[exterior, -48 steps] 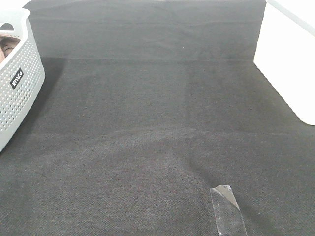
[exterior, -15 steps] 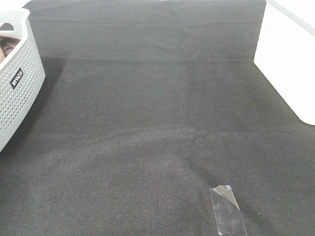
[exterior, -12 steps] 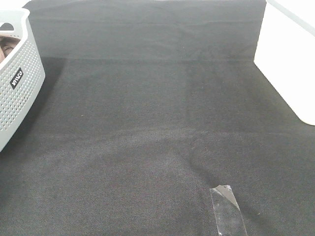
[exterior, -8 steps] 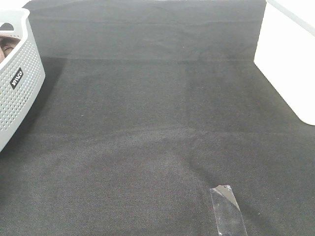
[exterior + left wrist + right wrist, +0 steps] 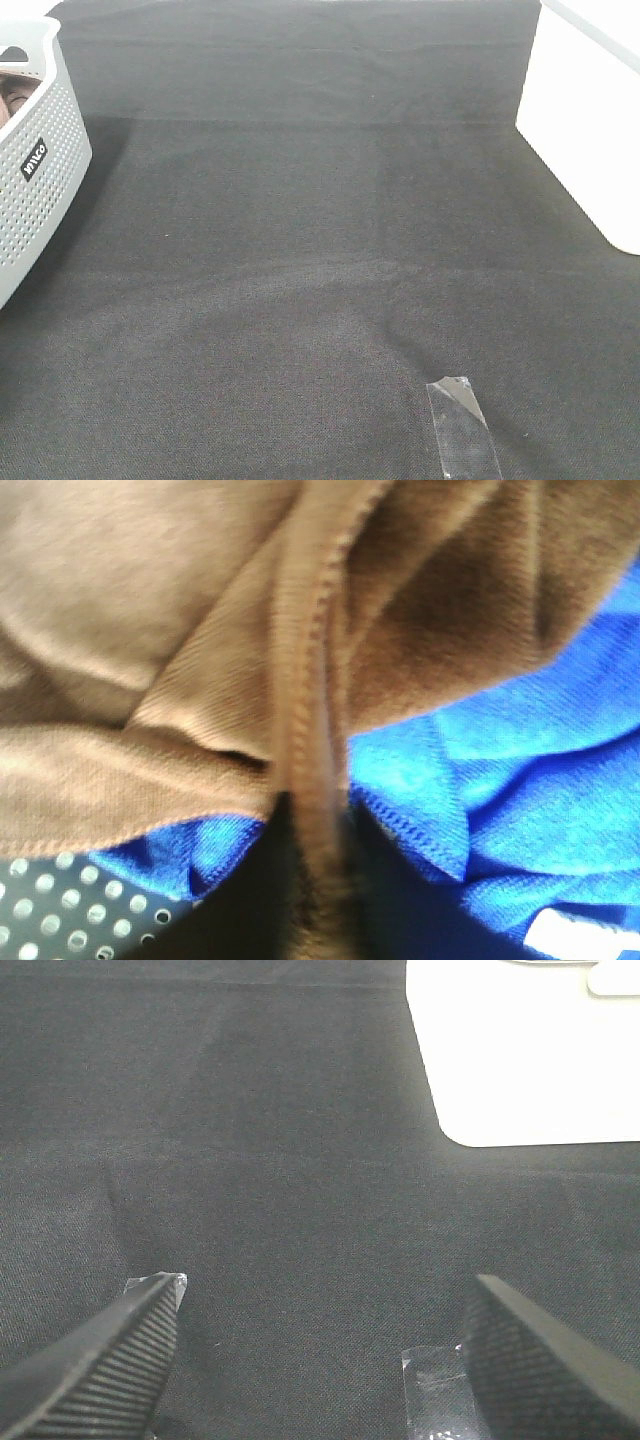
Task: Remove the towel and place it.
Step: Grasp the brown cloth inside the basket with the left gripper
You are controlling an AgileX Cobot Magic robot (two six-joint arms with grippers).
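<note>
A black-clothed table [image 5: 300, 250] fills the high view, with a white perforated basket [image 5: 40, 190] at its left edge. The left wrist camera looks into that basket, where the brown towel [image 5: 150, 600] sits bunched on a blue cloth [image 5: 540, 760]. One stitched hem runs straight into the shadow just under the left gripper, and whether its jaws pinch that hem cannot be told. The right gripper [image 5: 322, 1295] hangs spread wide and empty over the table, well apart from the basket, near a strip of clear tape [image 5: 462, 425]. The left arm is plainly the nearer, and the lift would likely go up and out.
</note>
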